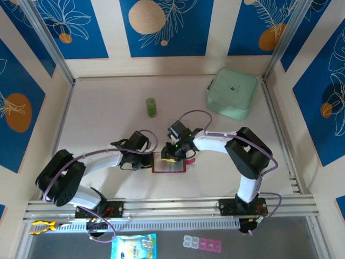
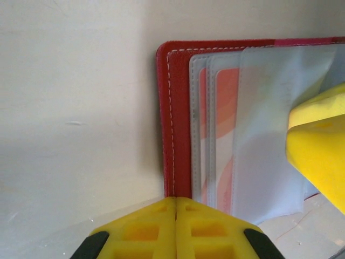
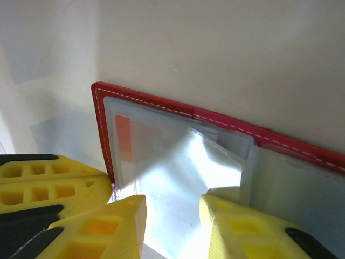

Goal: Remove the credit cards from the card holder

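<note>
1. Toward the front middle of the table (image 1: 108, 97), the card holder (image 1: 169, 165) lies opened flat, inside up, between the tips of the two arms.
2. At its left edge sits the left gripper (image 2: 176, 204), closed, its yellow fingers (image 2: 141, 231) meeting with no gap. They end right at the stitched red border. Whether they press on it or only touch it cannot be told.
3. Over the upper middle of the card holder hangs the right gripper (image 3: 172, 205), its jaws partly apart and clamped on nothing. A clear pocket (image 3: 188, 156), lifted and bright with glare, shows in the gap between them. In the left wrist view one of its fingers (image 2: 318, 151) lies against that pocket's right side.
4. Inside the greyish pockets are the credit cards (image 2: 226, 102), orange and pinkish-red with pale curved areas, layered one behind another. None lies loose on the table.
5. At the far right corner rests a mint-green pouch (image 1: 232, 93), closed, so its contents are hidden.
6. Left of the pouch and well behind the card holder, a small green cylinder (image 1: 151, 107) stands upright.
7. Below the front rail, off the table, lies a small compartment box (image 1: 202, 244), partly clear and partly pink. What is in it is too small to tell.
</note>
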You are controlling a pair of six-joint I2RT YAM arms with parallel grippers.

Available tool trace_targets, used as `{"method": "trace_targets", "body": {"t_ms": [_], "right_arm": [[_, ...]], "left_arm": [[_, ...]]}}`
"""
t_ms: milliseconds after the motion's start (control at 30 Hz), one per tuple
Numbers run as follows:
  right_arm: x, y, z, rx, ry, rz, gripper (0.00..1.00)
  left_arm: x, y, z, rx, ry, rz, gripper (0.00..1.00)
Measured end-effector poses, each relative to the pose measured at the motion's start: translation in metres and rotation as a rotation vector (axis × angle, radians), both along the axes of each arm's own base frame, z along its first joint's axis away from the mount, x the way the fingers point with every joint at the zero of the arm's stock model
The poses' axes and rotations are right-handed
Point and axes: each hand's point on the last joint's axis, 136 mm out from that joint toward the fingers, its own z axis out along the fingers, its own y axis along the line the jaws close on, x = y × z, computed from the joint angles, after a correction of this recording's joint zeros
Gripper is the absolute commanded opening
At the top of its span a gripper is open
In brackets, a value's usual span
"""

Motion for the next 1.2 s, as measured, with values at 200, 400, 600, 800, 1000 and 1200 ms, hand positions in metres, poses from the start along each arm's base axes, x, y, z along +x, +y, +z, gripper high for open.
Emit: {"method": "trace_targets", "body": {"t_ms": [200,400,600,800,1000,1200], "right_arm": [[0.000,-0.001,0.000,0.042,0.000,0.000,0.31],[-0.002,-0.003,0.000,0.083,0.003,0.004,0.31],[-0.002,-0.004,-0.001,0.149,0.003,0.007,0.30],[-0.003,-0.005,-0.001,0.206,-0.008,0.011,0.28],[-0.004,-0.005,0.000,0.245,-0.010,0.012,0.28],[-0.003,-0.006,0.000,0.272,-0.007,0.004,0.27]], "left_arm": [[0.004,-0.001,0.010,-0.018,-0.032,0.006,0.12],[0.009,-0.007,0.020,-0.052,-0.046,0.019,0.18],[0.013,-0.017,0.027,-0.113,-0.044,0.036,0.23],[0.018,-0.027,0.029,-0.158,-0.039,0.045,0.31],[0.017,-0.029,0.021,-0.164,-0.009,0.056,0.33],[0.018,-0.031,0.016,-0.165,0.006,0.060,0.33]]}}
